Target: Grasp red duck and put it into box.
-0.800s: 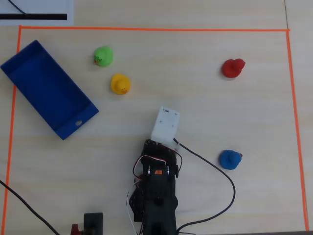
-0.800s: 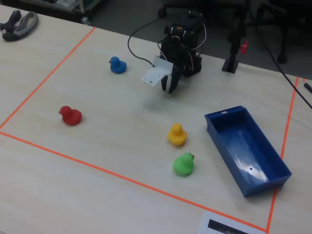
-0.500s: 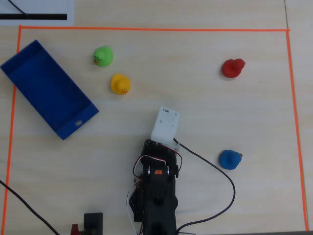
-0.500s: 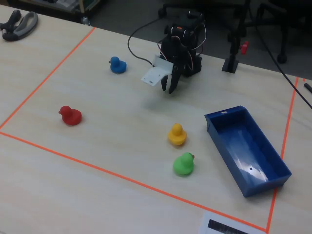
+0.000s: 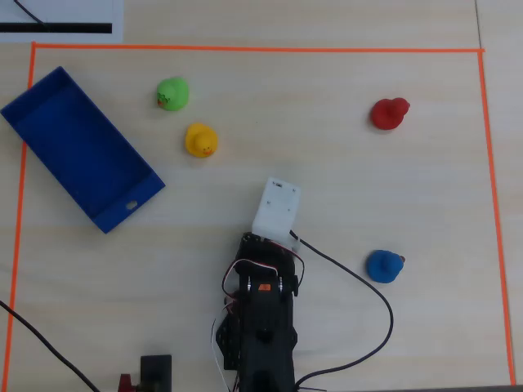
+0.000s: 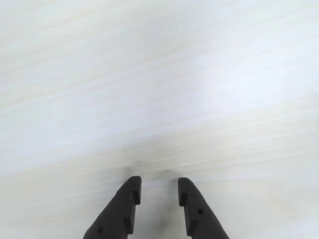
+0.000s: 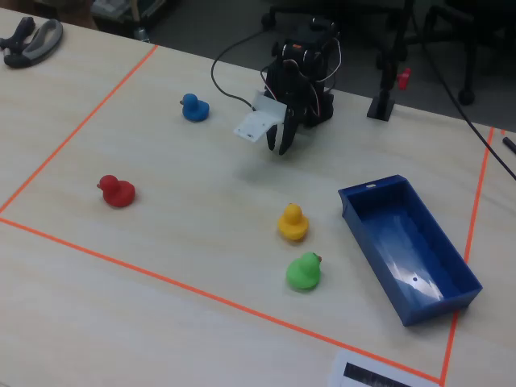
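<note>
Red duck [image 5: 389, 113] sat untouched on the table near the tape's far right corner in the overhead view, well apart from the box [image 5: 79, 149], while our gripper [image 6: 158, 191] hung empty, slightly parted, so everything remained.

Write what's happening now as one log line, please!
gripper: empty, slightly open, above bare table | red duck: untouched, far away | box: empty

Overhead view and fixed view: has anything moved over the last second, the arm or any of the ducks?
Nothing visibly changed. The pincer hangs over bare table near the arm's base, slightly open and empty in the wrist view. The red duck, blue duck, yellow duck and green duck sit where they were, and the box is empty.
</note>
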